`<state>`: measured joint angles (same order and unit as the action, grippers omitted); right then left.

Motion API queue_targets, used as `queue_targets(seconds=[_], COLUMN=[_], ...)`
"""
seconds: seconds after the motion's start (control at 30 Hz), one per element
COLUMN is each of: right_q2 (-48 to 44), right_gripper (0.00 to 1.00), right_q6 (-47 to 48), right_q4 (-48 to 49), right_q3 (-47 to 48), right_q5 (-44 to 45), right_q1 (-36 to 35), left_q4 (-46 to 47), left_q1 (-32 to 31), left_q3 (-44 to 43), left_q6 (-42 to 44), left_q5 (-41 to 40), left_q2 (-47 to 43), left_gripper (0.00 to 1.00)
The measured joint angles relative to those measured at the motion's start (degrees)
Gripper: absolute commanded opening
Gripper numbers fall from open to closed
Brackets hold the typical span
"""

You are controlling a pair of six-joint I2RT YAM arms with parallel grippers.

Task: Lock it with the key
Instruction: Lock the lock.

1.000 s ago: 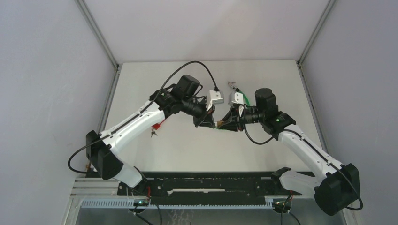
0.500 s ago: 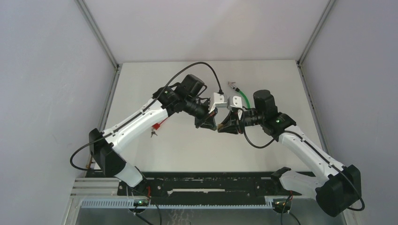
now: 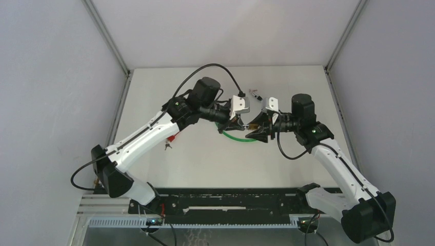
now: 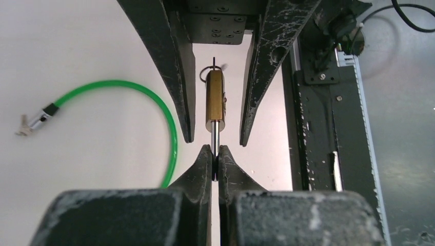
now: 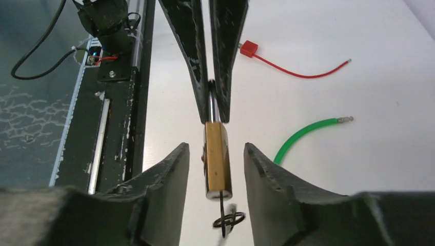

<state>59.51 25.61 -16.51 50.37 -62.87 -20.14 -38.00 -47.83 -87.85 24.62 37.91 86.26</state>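
Observation:
A brass padlock hangs in the air between the two grippers. My left gripper is shut on its steel shackle. The key, with a small wire ring, sticks in the keyhole at the padlock's other end. My right gripper is open; its jaws stand on either side of the brass body with a gap on each side. In the top view the left gripper and right gripper meet tip to tip above the middle of the table, the padlock between them.
A green cable loops on the table under the grippers, its metal end lying farther back. A red wire and a small key bunch lie to the left. The black rail runs along the near edge.
Both grippers have shifted to the right with the padlock. The right wrist has drawn back to the right. The green cable now shows as a loop on the table under them.

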Motion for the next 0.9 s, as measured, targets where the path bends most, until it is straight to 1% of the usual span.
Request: queue_targets(seconds=[0.1,0.17,0.43,0.5,0.6,0.9], right_q2=[-0.63,-0.98,-2.49,-3.39,-4.37,-4.70], right_gripper=[0.67,0.70,0.72,0.70,0.63,0.40], right_q6=[-0.09,-0.02,0.07,0.35,1.36,5.38], right_q4=[-0.07,-0.02,-0.02,-0.02,-0.11,-2.08], right_q3=[0.00,0.00,0.00,0.00,0.00,0.70], right_q5=[-0.68,-0.83,-0.52,0.26,1.42,5.44], right_q1=[1.75,2.56,4.31,4.31,4.17,1.95], left_q4=[2.45,3.08,4.09,4.11,4.09,4.46], left_q1=[0.13,0.24,0.35,0.35,0.35,0.35], left_q3=[0.57,0.92,2.21,2.69,2.80,2.80], left_q6=[0.04,0.04,0.44,0.44,0.44,0.39], left_q5=[-0.07,-0.17,-0.59,-0.79,-1.18,-1.53], left_q2=[-0.98,-1.42,-1.86,-1.86,-1.86,-1.86], left_gripper=[0.00,0.00,0.00,0.00,0.00,0.00])
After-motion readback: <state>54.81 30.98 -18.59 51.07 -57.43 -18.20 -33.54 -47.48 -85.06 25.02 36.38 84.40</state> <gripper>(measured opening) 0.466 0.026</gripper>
